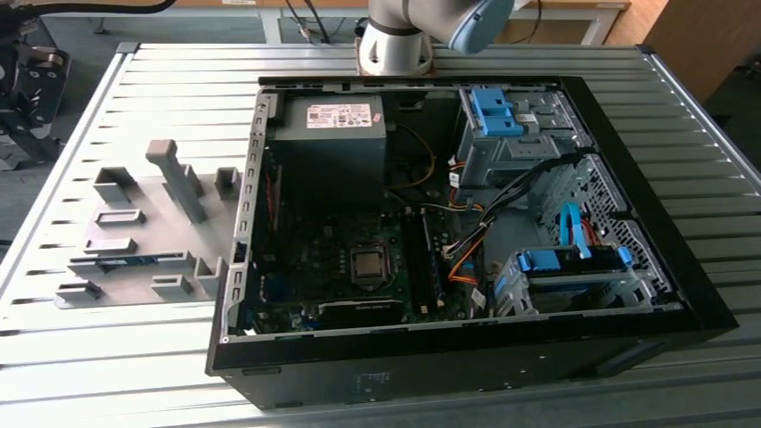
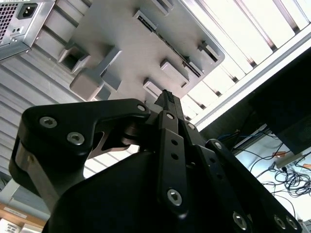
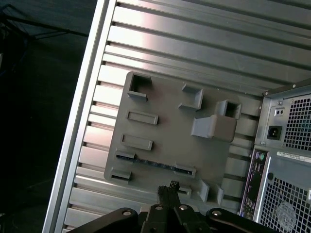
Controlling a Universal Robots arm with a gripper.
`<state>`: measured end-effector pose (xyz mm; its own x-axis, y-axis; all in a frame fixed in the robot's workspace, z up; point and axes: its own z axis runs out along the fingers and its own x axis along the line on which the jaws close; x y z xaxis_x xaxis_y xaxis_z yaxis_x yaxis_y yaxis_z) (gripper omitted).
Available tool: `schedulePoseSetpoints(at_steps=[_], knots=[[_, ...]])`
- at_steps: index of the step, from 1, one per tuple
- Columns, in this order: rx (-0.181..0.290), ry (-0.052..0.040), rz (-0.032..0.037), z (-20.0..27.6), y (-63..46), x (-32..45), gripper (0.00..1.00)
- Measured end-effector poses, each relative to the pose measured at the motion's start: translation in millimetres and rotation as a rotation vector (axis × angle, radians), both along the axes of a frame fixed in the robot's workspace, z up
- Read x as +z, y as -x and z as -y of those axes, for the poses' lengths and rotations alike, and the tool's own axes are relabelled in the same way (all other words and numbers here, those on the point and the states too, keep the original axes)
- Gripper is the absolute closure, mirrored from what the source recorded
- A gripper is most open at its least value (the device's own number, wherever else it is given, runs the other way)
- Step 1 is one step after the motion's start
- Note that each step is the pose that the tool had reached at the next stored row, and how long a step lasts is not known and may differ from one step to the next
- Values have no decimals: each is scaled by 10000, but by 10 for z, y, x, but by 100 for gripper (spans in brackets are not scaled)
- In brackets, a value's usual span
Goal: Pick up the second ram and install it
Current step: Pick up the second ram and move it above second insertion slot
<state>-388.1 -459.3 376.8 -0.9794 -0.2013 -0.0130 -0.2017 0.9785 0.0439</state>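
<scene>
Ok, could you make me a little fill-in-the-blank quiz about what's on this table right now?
1. The second ram lies in a slot of the grey holder plate, on the exterior view's ____ of the computer case.
2. In the first wrist view the end effector points toward that plate, shut and holding ____.
3. The case's side is ____, so the motherboard shows.
Missing words: left; nothing; open.
</scene>
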Motion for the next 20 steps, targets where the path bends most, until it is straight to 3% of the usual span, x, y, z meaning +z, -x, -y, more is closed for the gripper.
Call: schedulePoseSetpoints(at_steps=[3, 10, 20], knots=[[168, 0, 0, 0, 0, 0, 90], [1156, 0, 0, 0, 1, -1, 90], [1968, 0, -1, 0, 4, 0, 90]])
